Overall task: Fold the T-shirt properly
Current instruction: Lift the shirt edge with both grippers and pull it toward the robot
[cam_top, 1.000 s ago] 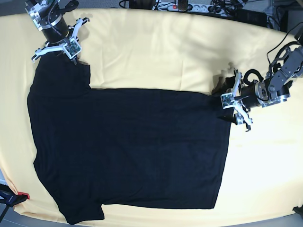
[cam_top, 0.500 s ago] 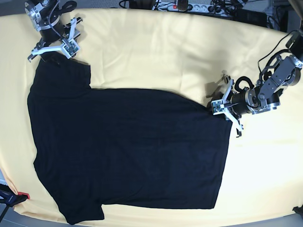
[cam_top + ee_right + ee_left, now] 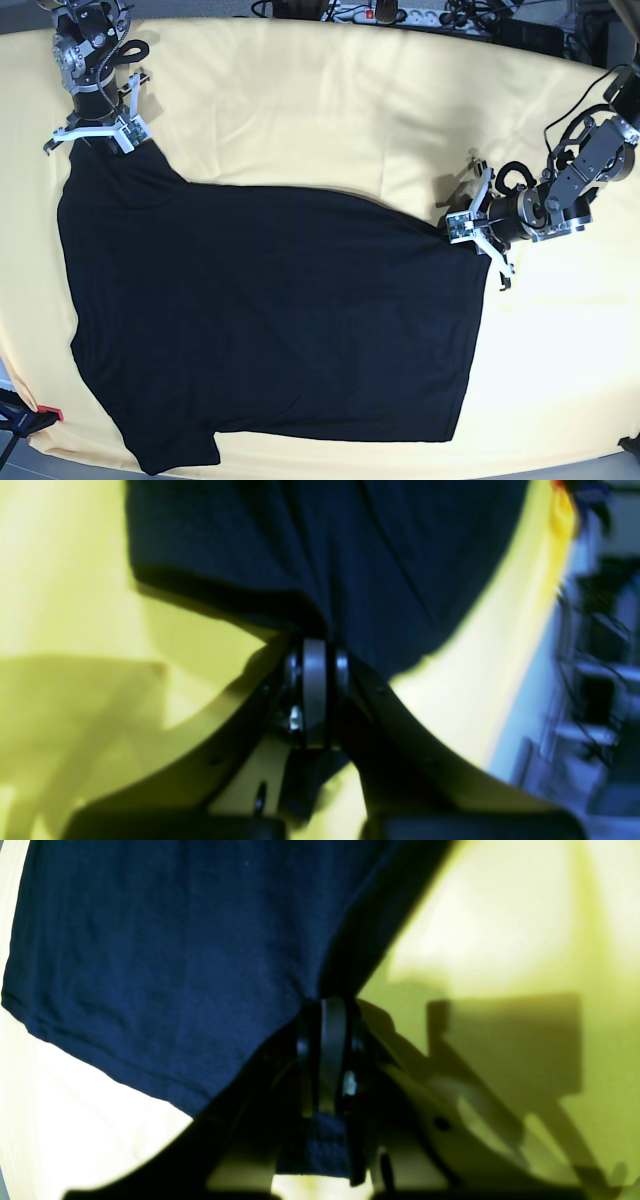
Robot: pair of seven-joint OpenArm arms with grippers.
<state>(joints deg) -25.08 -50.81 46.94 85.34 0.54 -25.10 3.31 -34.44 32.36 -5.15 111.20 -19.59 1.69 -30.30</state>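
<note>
Two grippers, both pinching cloth. Starting at my left gripper: its jaws are pressed together on the T-shirt, a bit of hem poking out behind the fingertips toward the wrist. Ahead of it the shirt fans out and away to the left, with bare tablecloth to the right carrying the gripper's shadow. In the base view my left gripper sits right at one corner of the shirt, arm lying low over the tablecloth.

My right gripper is likewise clamped narrow on a bunched fold of the shirt; cloth spreads ahead of the fingers, tablecloth on the left. In the base view it holds the sleeve corner, the fabric pulled taut into a point toward it.

Beyond both grippers the shirt lies flat, plain black side up, spread between them and reaching to the near table edge. Far sleeve lies flat at that edge, well apart from both.
</note>
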